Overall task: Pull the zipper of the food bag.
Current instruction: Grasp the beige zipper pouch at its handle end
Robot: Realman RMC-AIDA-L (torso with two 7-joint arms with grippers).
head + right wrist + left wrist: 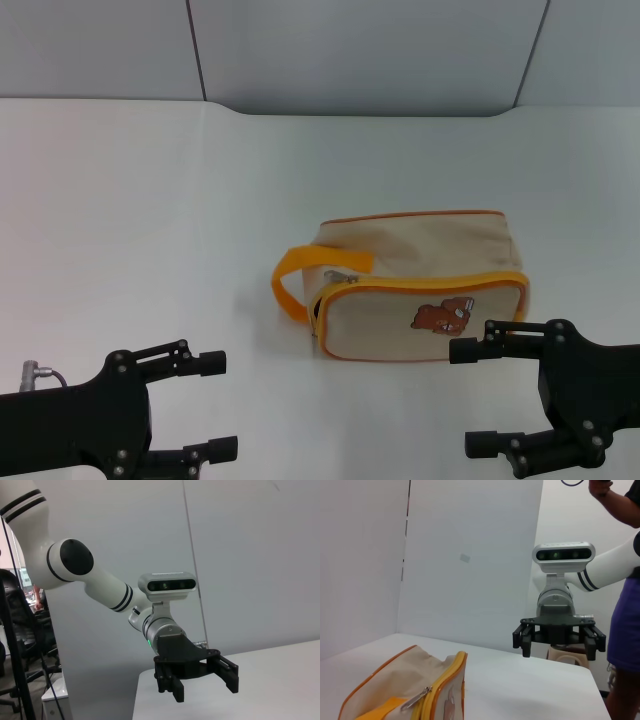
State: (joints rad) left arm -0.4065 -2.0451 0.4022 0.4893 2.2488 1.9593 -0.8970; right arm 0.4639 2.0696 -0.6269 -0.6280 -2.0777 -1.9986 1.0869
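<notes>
The food bag point(420, 275) lies on the white table point(150, 200), right of centre, bear print facing me. Its orange loop handle point(298, 275) sticks out on its left end. The silver zipper pull point(340, 278) sits at that end, by the handle. In the left wrist view the bag point(405, 680) and the pull point(417, 697) show close up. My left gripper point(215, 405) is open and empty, near the table's front left. My right gripper point(468, 397) is open and empty, just in front of the bag's right end. Each wrist view shows the other gripper: right point(559, 652), left point(206, 690).
Grey wall panels point(360, 50) stand behind the table's far edge. A person point(626, 630) stands beside the robot in the left wrist view. Bare table surface lies left of and behind the bag.
</notes>
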